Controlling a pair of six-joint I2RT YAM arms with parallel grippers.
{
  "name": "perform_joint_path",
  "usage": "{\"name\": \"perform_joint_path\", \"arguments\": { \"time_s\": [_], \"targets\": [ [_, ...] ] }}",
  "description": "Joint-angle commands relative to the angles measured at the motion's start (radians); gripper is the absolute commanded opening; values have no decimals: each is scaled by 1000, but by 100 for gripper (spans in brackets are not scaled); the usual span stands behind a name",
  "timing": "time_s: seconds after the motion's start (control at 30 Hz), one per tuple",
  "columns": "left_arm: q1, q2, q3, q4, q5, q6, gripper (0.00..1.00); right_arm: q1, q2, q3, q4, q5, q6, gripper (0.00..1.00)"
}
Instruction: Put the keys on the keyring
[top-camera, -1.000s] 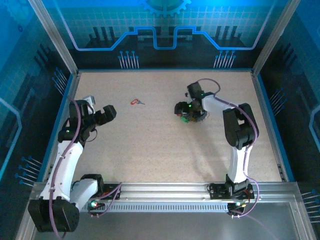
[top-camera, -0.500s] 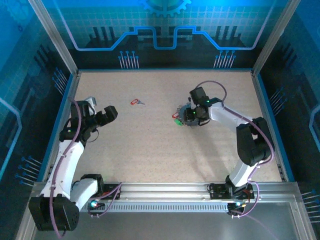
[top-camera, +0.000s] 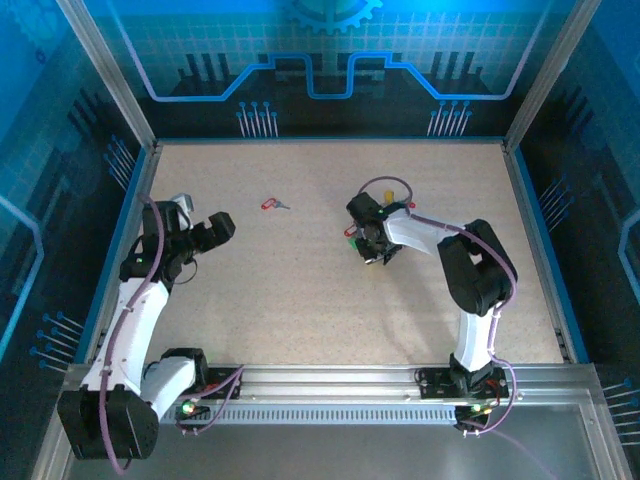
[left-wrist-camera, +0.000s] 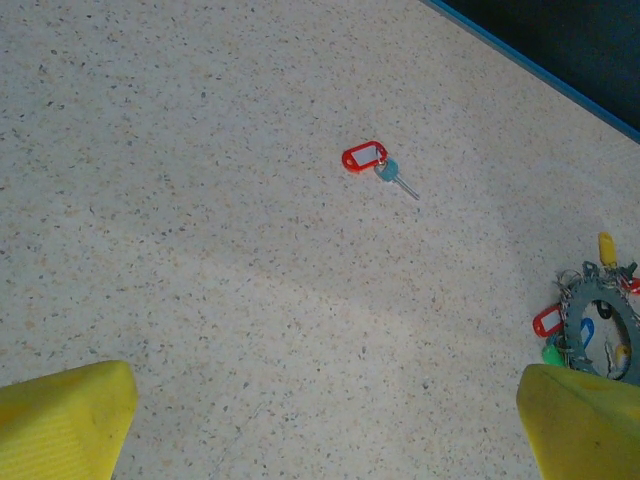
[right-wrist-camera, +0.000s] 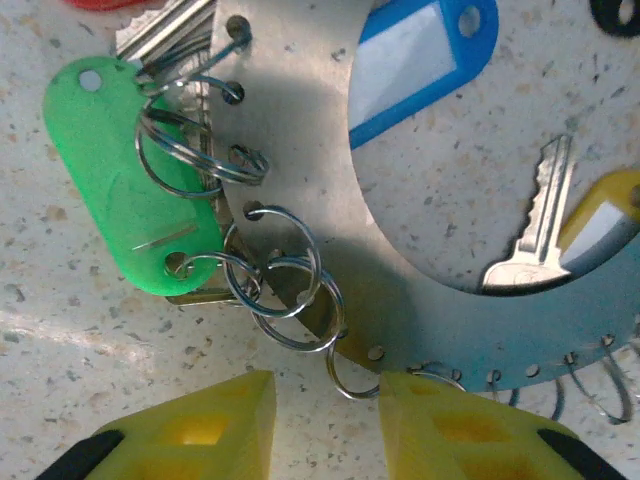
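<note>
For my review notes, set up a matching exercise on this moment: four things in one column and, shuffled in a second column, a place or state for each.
Things:
1. red-tagged key
2. green tag
3. blue tag
4. left gripper

Places or states:
A. lying in the keyring's inner opening
B. open, above bare table
C. alone on the table, well apart from the keyring
D. at the keyring's outer edge, linked to small split rings

Pairs: 1-C, 2-D, 3-A, 4-B
</note>
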Motion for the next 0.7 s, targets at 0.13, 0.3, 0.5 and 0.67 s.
{"name": "perform_joint_path", "arguments": {
  "time_s": [0.13,0.3,0.5,0.67],
  "targets": [
    [3,-27,5,-6,-5,4,99,24,43,56,-55,128,-44,28],
    [3,-28,4,-5,0,3,99,29,54,51,-52,135,-43,25],
    [3,-31,4,-4,3,-1,99,39,54,56,-58,117,-41,40],
    [1,-33,2,-3,0,-3,99,50,56,56,-66,139,-50,38]
  ]
}}
